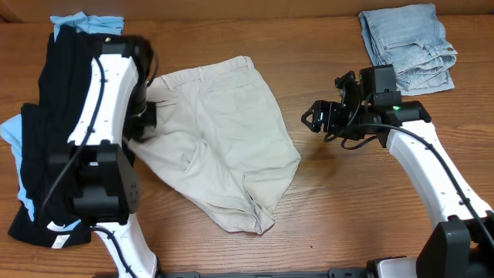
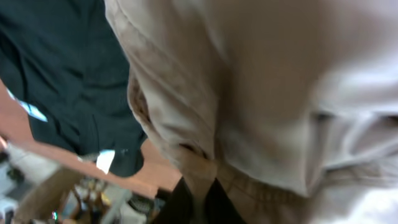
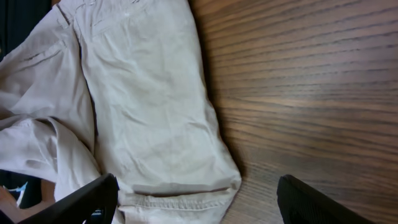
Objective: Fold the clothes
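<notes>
The khaki shorts [image 1: 224, 139] lay spread and rumpled in the middle of the wooden table [image 1: 324, 201]. The left gripper [image 2: 198, 198] was clenched on their bunched edge, beside a black garment [image 1: 46, 116] heaped over light-blue cloth [image 1: 86, 22]. The right gripper [image 1: 310, 118] hung with fingers spread wide over the wood just right of the shorts. Folded jeans [image 1: 407, 46] lay well apart at the far corner.

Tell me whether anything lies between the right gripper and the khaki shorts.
Nothing visible does. Only bare table separates the open right gripper from the khaki shorts; the denim jeans lie on the gripper's other side, off that path.
</notes>
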`<move>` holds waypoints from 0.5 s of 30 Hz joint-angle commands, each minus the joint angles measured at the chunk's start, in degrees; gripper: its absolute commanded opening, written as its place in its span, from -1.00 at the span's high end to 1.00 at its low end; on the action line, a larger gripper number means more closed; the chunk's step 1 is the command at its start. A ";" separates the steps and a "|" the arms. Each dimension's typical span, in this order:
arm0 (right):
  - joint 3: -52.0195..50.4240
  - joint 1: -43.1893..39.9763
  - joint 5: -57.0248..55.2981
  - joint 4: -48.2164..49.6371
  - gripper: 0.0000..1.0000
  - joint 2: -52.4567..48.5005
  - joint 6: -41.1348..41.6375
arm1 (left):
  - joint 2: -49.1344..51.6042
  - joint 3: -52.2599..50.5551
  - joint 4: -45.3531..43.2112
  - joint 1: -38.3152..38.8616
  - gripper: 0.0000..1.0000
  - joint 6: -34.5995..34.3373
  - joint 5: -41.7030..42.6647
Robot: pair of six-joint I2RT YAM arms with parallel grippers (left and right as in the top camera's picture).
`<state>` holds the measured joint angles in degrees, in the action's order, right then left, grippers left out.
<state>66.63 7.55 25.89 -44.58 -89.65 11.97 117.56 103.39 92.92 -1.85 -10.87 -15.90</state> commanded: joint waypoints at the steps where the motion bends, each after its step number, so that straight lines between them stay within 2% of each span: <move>1: 1.60 1.60 -1.70 -0.57 -0.71 0.04 -0.55 | -0.68 -0.63 0.04 -2.08 -0.03 -3.06 -2.05; 2: 1.57 2.21 -2.93 -1.16 -0.71 0.04 -0.52 | -0.68 -0.31 0.07 -2.32 -0.36 -3.06 -2.08; 5: 1.57 4.13 -6.86 -3.45 -0.71 0.02 -0.46 | -0.68 2.05 0.02 -2.36 -0.70 -2.49 -2.10; 9: 0.72 7.08 -10.21 -4.85 -0.71 0.02 0.24 | -0.70 11.96 2.12 -1.73 -0.80 -1.73 -0.39; 12: -0.90 9.07 -10.93 -3.50 -0.71 -0.15 1.55 | -0.70 22.91 2.60 -1.22 -0.83 1.05 6.16; 15: -3.08 10.88 -11.98 -1.75 -0.69 -0.31 3.54 | -0.70 36.83 1.44 -0.96 -1.00 3.85 13.75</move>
<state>65.82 16.99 16.60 -47.07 -89.65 13.10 117.67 128.20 95.09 -3.49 -10.61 -11.31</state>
